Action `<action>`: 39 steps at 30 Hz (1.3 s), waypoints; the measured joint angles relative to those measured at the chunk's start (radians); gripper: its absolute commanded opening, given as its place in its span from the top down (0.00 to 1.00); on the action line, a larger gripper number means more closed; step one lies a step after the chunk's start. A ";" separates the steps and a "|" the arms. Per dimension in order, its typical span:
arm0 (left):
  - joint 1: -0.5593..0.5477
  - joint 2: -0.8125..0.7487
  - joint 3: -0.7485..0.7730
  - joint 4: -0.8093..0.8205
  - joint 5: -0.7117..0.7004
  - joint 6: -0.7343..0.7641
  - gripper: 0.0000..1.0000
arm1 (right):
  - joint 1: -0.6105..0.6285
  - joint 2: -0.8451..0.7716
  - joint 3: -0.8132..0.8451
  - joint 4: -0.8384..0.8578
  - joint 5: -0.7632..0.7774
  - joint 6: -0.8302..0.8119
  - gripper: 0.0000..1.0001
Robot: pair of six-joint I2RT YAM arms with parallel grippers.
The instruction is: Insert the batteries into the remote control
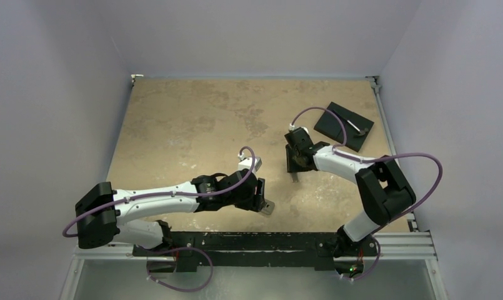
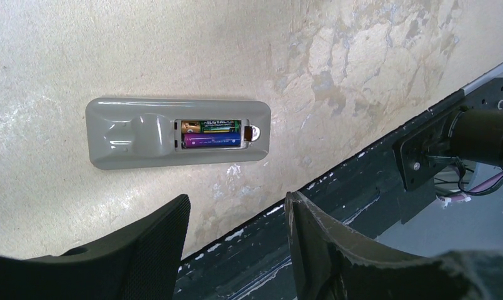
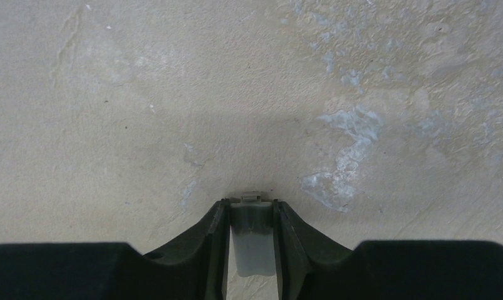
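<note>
The remote control lies grey back up on the table, its battery bay open. Two batteries sit side by side in the bay: a green and yellow one and a purple one. My left gripper is open and empty, hovering just on the near side of the remote. From above, the left gripper covers most of the remote. My right gripper is shut on the narrow grey cover strip, held just above the bare table right of centre.
A black square plate with a small white tool on it lies at the back right. The black mounting rail runs along the table's near edge, close to the remote.
</note>
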 measured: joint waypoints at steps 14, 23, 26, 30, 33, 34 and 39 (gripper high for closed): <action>0.000 0.010 -0.010 0.134 0.015 -0.027 0.42 | 0.000 -0.211 -0.025 -0.003 -0.204 0.084 0.75; 0.000 0.058 -0.010 0.225 0.005 -0.041 0.42 | 0.010 -0.293 -0.042 0.001 -0.369 0.175 0.76; 0.002 0.065 -0.010 0.246 -0.003 -0.053 0.43 | 0.023 -0.332 -0.043 0.003 -0.402 0.201 0.76; 0.010 0.065 -0.010 0.278 -0.008 -0.057 0.43 | 0.037 -0.358 -0.050 0.012 -0.431 0.226 0.76; 0.023 0.065 -0.010 0.301 -0.011 -0.060 0.43 | 0.052 -0.365 -0.056 0.014 -0.438 0.245 0.77; 0.026 0.065 -0.010 0.308 -0.012 -0.061 0.43 | 0.056 -0.365 -0.056 0.014 -0.441 0.250 0.77; 0.038 0.065 -0.010 0.325 -0.021 -0.062 0.45 | 0.087 -0.386 -0.056 0.018 -0.454 0.286 0.77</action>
